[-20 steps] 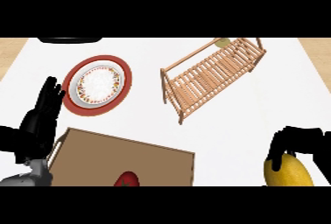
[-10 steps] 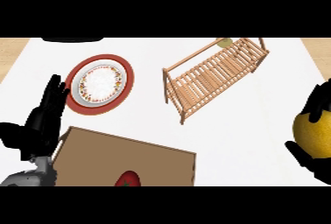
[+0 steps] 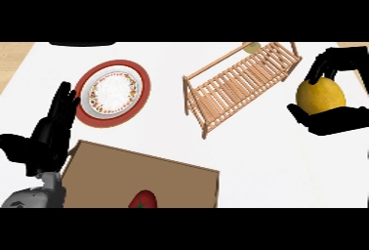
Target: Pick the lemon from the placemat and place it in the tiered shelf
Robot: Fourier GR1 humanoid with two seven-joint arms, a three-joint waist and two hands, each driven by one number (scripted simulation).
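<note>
Nearest the lower edge, a brown rectangular placemat (image 3: 144, 176) carries a red round fruit (image 3: 143, 200) at its near rim. Just left of it rests the black left hand (image 3: 47, 136), fingers straight, pressed together, pointing up. Farther right, the black right hand (image 3: 335, 119) curls fingers and thumb round the yellow oval lemon (image 3: 320, 95), well apart from the placemat, just beside the slatted wooden tiered shelf (image 3: 238, 85). A red-rimmed white round plate (image 3: 112, 93) lies beyond the left hand.

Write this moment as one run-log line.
right hand: fingers curled round lemon | lemon: right of tiered shelf, not placed | left hand: open, resting
</note>
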